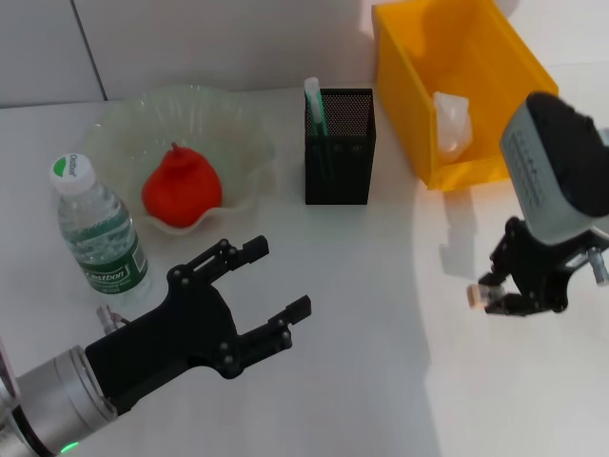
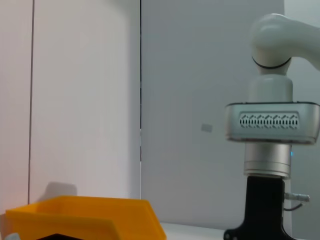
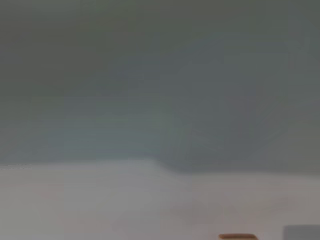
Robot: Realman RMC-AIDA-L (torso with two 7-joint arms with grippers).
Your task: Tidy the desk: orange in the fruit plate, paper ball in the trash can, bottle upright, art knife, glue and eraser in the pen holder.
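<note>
Head view shows most work done: red-orange fruit (image 1: pixel 181 188) in the glass plate (image 1: pixel 243 143), paper ball (image 1: pixel 453 122) in the yellow bin (image 1: pixel 409 67), bottle (image 1: pixel 98 227) upright. Right hand (image 1: pixel 497 293) holds a small pale eraser (image 1: pixel 475 296), well apart from the black mesh pen holder (image 1: pixel 340 148). Left hand (image 1: pixel 271 286) is wide, idle.

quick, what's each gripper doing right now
Left gripper: open, empty, above the table.
Right gripper: shut on a small pale item, probably the eraser.
</note>
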